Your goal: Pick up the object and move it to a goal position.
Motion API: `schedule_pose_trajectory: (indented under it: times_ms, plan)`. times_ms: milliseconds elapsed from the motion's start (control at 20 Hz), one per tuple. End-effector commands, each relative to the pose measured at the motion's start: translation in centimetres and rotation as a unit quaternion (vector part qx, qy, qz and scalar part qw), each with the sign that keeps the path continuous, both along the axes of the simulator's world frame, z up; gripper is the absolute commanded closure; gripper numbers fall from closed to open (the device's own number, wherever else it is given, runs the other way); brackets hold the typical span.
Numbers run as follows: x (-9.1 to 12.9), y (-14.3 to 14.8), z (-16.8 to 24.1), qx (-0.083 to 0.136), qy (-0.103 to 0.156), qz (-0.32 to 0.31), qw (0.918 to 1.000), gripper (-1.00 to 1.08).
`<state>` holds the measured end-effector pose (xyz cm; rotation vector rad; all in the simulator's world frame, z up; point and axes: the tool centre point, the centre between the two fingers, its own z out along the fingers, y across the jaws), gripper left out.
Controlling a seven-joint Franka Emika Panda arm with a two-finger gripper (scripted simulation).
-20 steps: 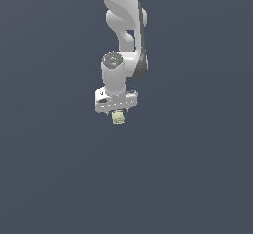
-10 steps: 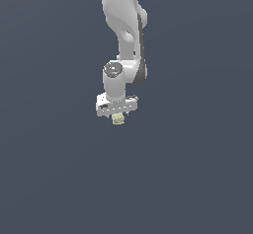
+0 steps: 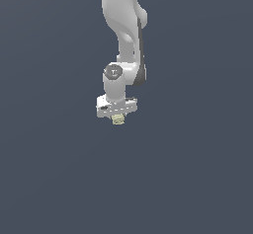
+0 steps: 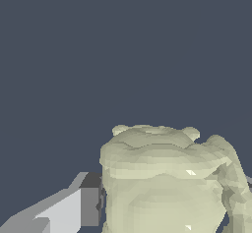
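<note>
A plain, dark slate-blue backdrop fills both views, with no other items.

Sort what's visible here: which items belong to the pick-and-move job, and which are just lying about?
Job items:
- cream lumpy object, held in the claw
- claw, shut on the object

Lying about:
- nothing else visible in either view; only plain dark background

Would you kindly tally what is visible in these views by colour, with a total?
White: 1, the robot arm with its gripper
Pale yellowish-cream: 1, the lumpy object held in the gripper
Total: 2
</note>
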<state>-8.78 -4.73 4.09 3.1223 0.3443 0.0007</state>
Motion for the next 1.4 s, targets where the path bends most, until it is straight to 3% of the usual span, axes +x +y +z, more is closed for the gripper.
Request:
schedule_pose_trajectory:
  times_ms: [0, 350, 650, 900, 1350]
  plan:
    - [0.0, 0.1, -0.1, 0.0, 0.0, 0.001, 1.0, 1.08]
    - [0.0, 0.1, 0.0, 0.0, 0.0, 0.0, 1.0, 1.08]
    - [0.0, 2.2, 0.0, 0.0, 0.0, 0.0, 1.0, 1.08]
    - [0.1, 5.8, 0.1, 0.0, 0.0, 0.0, 1.0, 1.08]
    - [0.4, 14.9, 0.3, 0.0, 0.0, 0.0, 1.0, 1.08]
